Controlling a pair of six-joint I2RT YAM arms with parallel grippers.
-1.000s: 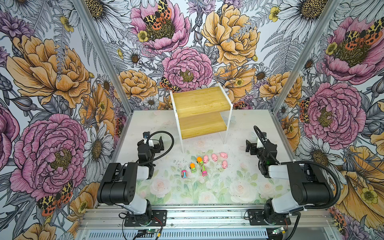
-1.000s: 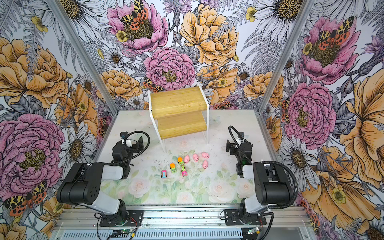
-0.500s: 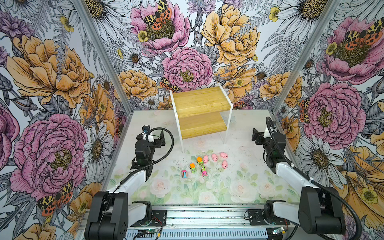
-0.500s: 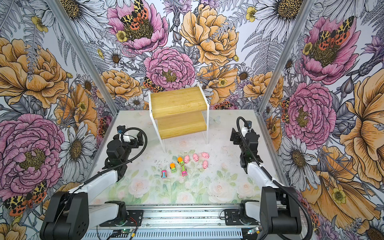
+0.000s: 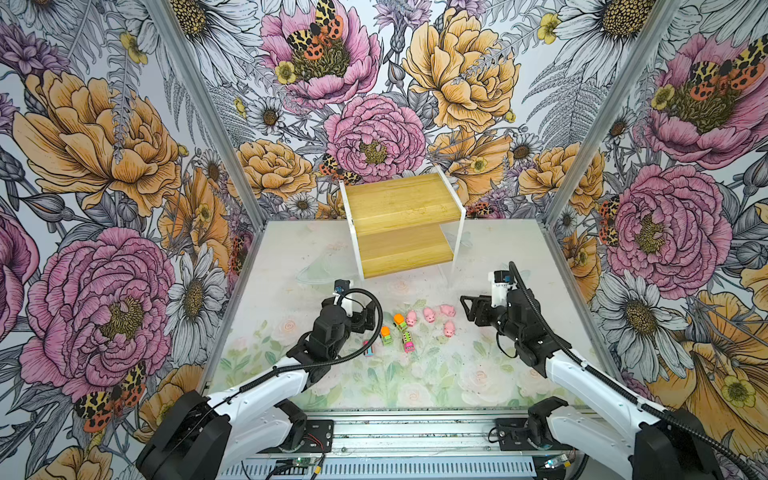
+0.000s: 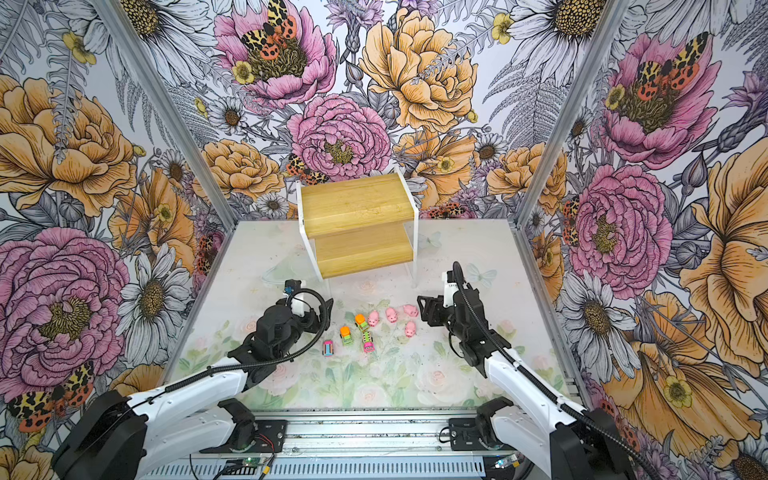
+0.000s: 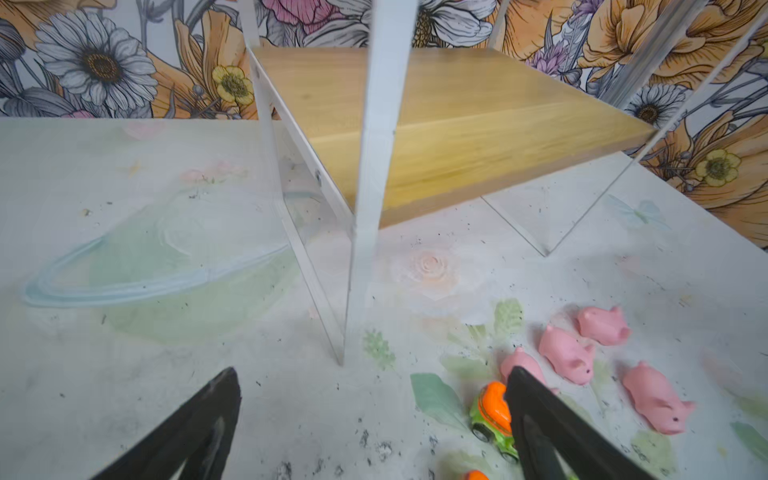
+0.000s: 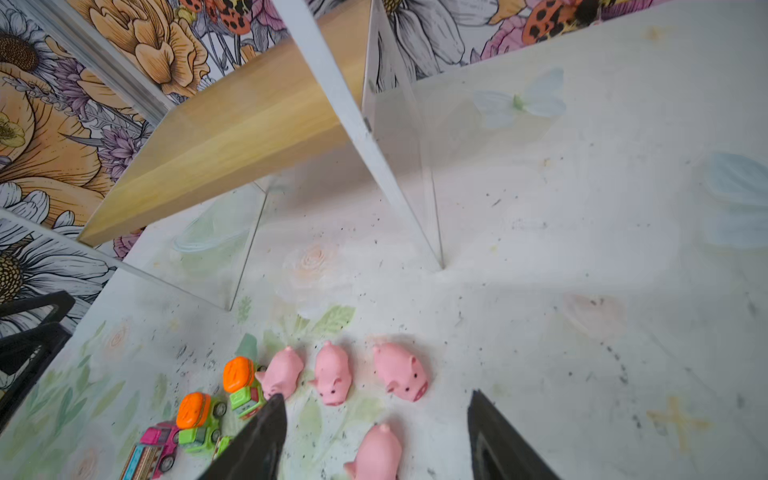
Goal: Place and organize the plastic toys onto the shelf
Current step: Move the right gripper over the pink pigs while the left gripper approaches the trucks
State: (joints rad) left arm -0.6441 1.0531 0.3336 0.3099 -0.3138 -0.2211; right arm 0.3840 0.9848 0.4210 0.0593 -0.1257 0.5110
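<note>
Shelf [image 5: 401, 226]: at the back of the table.
Pigs [image 5: 429, 314]: four, on the table in front of the shelf, well apart from it.
Trucks [image 5: 400, 321]: two, beside the pigs, toward the shelf's white front leg.
Cars [image 6: 367, 341]: two, farthest from the shelf.
Left gripper [image 7: 372, 370]: jaws wide apart, empty, facing the shelf's white leg.
Right gripper [image 8: 378, 395]: jaws apart, gripping nothing. One pig shows between the fingers, probably lower down.

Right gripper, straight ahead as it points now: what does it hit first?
Most likely the shelf's near white leg, standing ahead of the right gripper, in line with its open gap; depth is unclear.
</note>
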